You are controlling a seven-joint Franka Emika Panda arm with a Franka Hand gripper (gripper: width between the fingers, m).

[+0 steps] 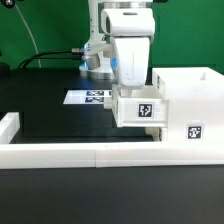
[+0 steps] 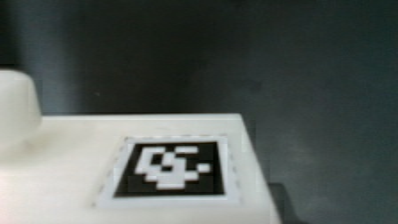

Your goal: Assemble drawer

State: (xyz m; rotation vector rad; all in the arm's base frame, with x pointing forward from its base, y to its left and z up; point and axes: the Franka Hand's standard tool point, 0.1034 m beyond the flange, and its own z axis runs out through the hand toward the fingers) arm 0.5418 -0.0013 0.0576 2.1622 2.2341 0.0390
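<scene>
The gripper (image 1: 133,90) reaches down from the white arm onto a small white open-top tray (image 1: 140,108) with a square tag on its front. Its fingertips are hidden by the tray's wall. The tray sits raised off the black table, with its end at the open side of the tall white box casing (image 1: 186,100) on the exterior view's right. The wrist view shows a white tagged face (image 2: 173,168) very close, with dark table beyond it. The second tray is shut in the casing, below the first.
A low white border rail (image 1: 90,152) runs along the front and turns up at the exterior view's left (image 1: 9,126). The marker board (image 1: 88,97) lies flat behind the tray. The arm's base (image 1: 97,60) stands at the back.
</scene>
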